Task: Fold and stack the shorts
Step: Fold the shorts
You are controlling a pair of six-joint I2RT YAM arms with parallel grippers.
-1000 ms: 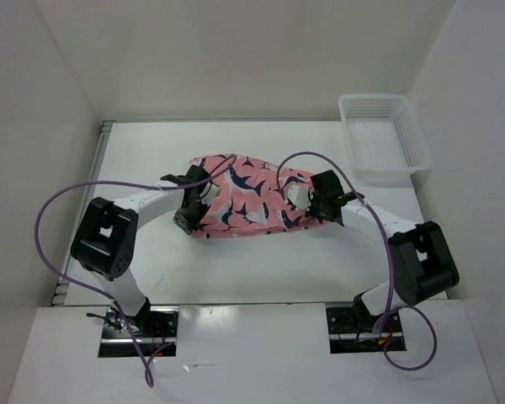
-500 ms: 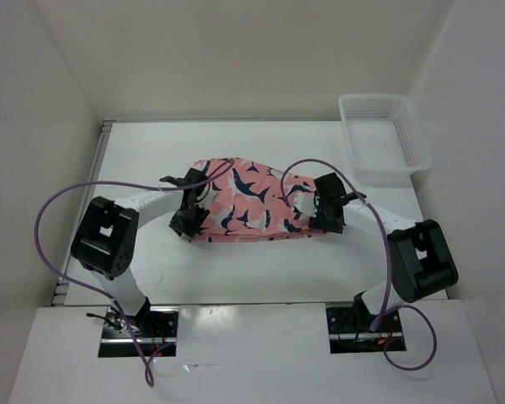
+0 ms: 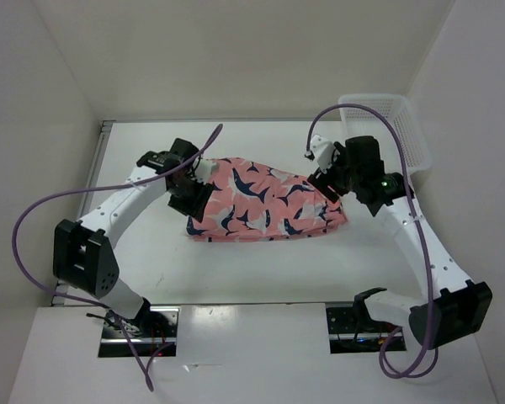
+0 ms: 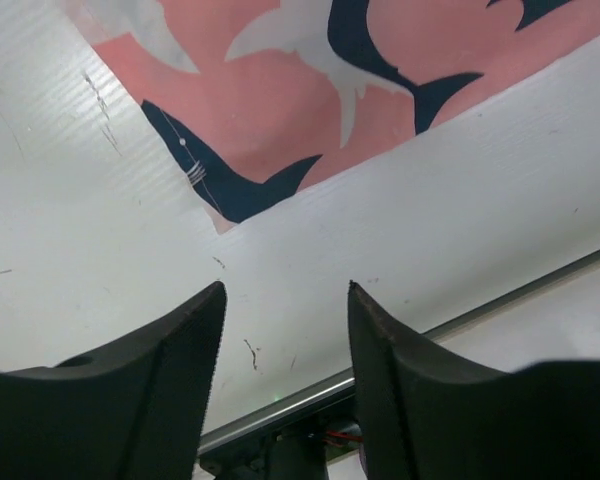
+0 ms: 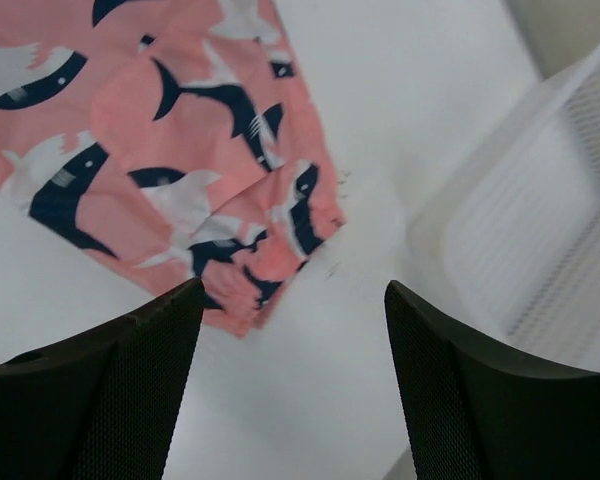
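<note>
Shorts (image 3: 265,202) lie on the table (image 3: 236,269). Left gripper (image 4: 285,300) and right gripper (image 5: 292,295) hover over its ends, jaws apart, empty.

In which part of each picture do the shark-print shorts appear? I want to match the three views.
Top external: the shorts lie in the middle of the table, between the two arms.
Left wrist: the shorts fill the top of the picture, one corner pointing down.
Right wrist: the shorts are at the upper left.
Shared landmark: the white table is in all three views. The white mesh basket shows only in top external and right wrist.
</note>
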